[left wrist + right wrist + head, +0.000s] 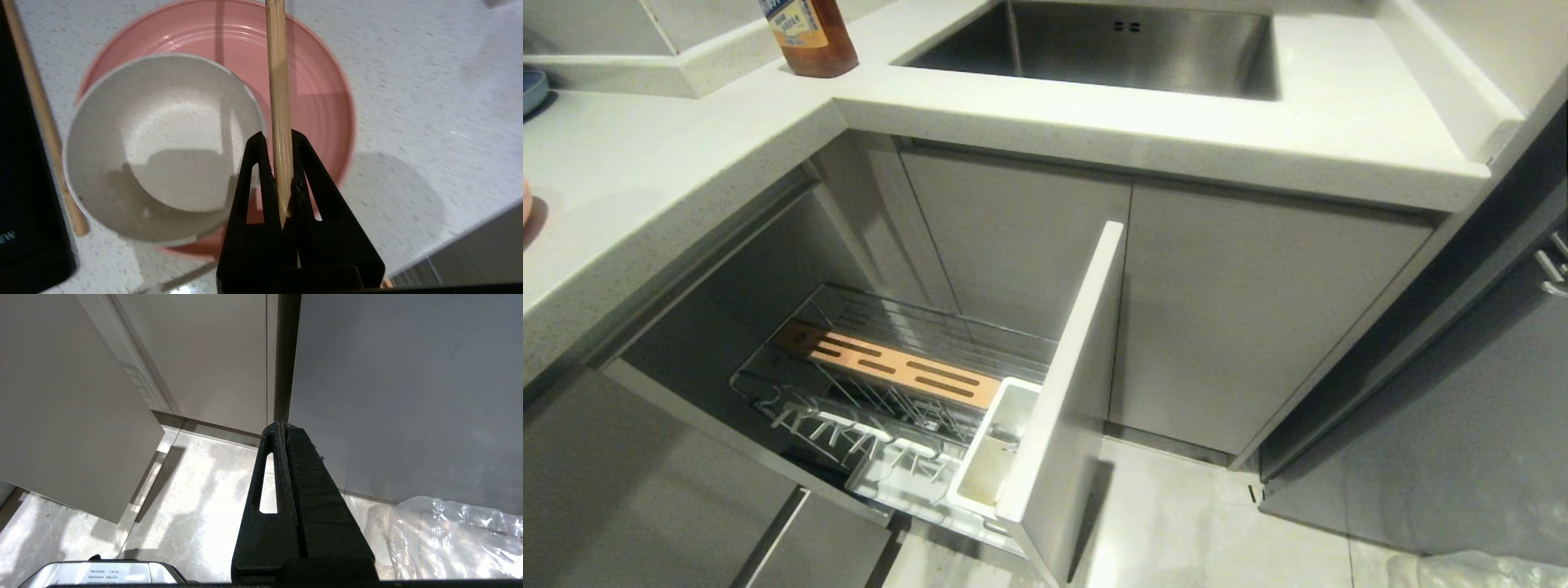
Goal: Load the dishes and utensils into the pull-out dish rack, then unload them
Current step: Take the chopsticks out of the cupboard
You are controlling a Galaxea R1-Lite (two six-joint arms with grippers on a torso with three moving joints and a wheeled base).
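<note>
In the left wrist view my left gripper (278, 136) is shut on one pale wooden chopstick (278, 81), held above the white counter. Below it the cream bowl (163, 147) sits on the pink plate (322, 98). The other chopstick (41, 122) lies on the counter beside the plate. A slim grey bar (188, 277) near the plate is blurred and may be the fork. The pull-out dish rack (849, 408) stands pulled out in the head view, with its wooden strip (890, 367), white caddy (992, 457) and front panel (1070, 367). My right gripper (284, 426) hangs shut and empty near the floor.
A brown bottle (813, 37) and the steel sink (1111, 45) are on the counter (645, 180) behind the rack. A blue plate's edge (531, 86) shows far left. A black object (24, 183) lies by the loose chopstick. A clear plastic bag (449, 539) lies on the floor.
</note>
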